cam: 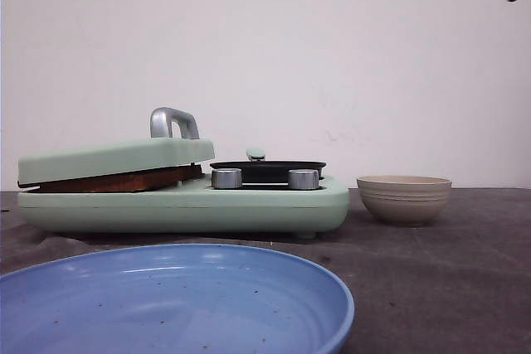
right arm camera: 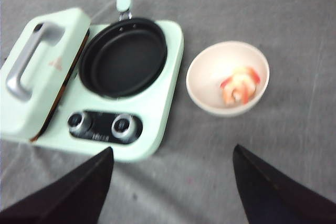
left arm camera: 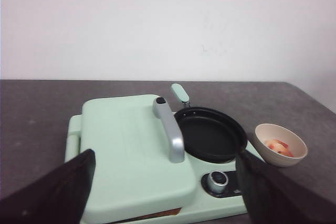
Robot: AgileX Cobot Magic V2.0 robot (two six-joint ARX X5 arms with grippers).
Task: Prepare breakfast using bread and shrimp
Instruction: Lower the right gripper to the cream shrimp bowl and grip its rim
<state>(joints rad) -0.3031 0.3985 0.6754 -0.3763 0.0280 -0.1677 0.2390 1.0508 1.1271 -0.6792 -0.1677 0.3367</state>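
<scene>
Both grippers hang spread and empty: the left gripper (left arm camera: 165,192) above the press lid (left arm camera: 131,150), bread (cam: 116,180) toasting beneath; the right gripper (right arm camera: 173,187) nearest the shrimp (right arm camera: 240,85) bowl (right arm camera: 210,98), likely next for the shrimp

Glossy glazed blue plate (cam: 274,288), brushed-metal handle (left arm camera: 170,135) (knobs (right arm camera: 125,126) too), matt grey tabletop (cam: 440,279).
</scene>
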